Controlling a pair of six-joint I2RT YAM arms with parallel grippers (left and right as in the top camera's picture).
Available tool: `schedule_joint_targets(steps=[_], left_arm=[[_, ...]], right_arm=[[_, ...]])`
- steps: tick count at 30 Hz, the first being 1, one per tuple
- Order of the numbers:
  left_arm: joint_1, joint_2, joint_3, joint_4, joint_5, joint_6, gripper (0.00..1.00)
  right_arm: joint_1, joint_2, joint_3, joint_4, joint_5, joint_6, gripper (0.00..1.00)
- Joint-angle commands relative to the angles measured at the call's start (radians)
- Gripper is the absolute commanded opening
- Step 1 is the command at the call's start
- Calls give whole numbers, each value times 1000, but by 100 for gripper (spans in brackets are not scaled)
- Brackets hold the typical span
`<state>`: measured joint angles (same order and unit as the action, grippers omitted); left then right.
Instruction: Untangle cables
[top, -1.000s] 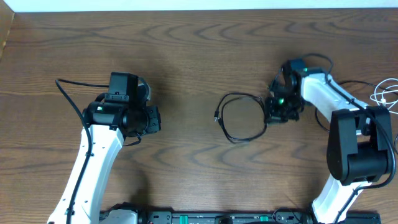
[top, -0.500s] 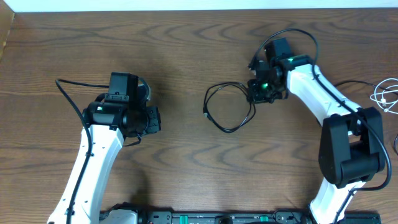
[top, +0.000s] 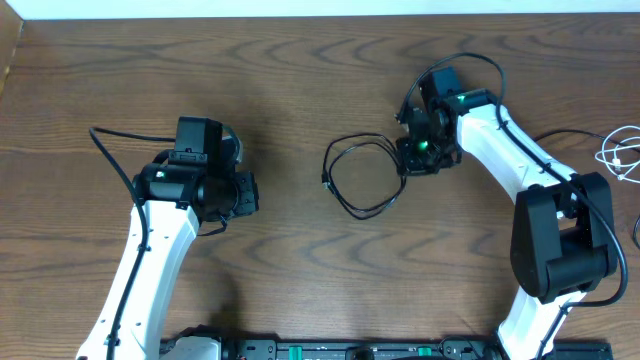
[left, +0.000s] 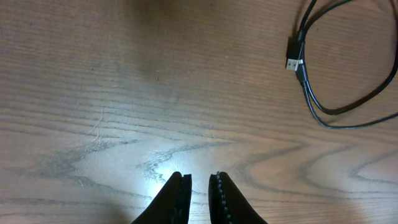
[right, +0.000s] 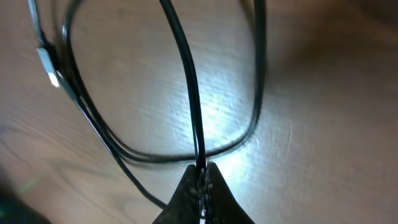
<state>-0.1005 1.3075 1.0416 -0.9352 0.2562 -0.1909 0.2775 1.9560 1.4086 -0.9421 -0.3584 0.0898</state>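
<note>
The black cable (top: 362, 208) lies as a loose loop on the wooden table at centre right, its plug end (top: 325, 181) pointing to the front. My right gripper (top: 408, 160) is at the loop's right edge. In the right wrist view it (right: 202, 167) is shut on one strand of the black cable (right: 186, 81). The white cable (top: 622, 150) lies bunched at the far right table edge, apart from the black one. My left gripper (top: 250, 192) rests left of the loop. In the left wrist view its jaws (left: 199, 180) are nearly together and empty, with the black cable (left: 336, 112) at the upper right.
Wooden table (top: 300, 80) with its back edge along the top. The left arm (top: 150, 260) occupies the left front. The right arm (top: 560, 230) spans the right side, with its own thicker black lead (top: 470, 60) arching over the wrist.
My right gripper has moved left and toward the back of the table, dragging the black cable loop with it. The left arm has not moved.
</note>
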Motion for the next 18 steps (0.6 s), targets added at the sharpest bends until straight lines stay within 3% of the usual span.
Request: schedule_joint_targets(steps=[1,4,18], left_arm=[[-1,5,-6,-3,-3,-10,17],[-1,5,-6,-3,-3,-10,17],[-1,5,-6,-3,-3,-10,17]], right_arm=[[-17,1,9,-33,125,62,1],[-25,0,9,-60,206,89,1],[-22,0,9,-242,218,168,1]])
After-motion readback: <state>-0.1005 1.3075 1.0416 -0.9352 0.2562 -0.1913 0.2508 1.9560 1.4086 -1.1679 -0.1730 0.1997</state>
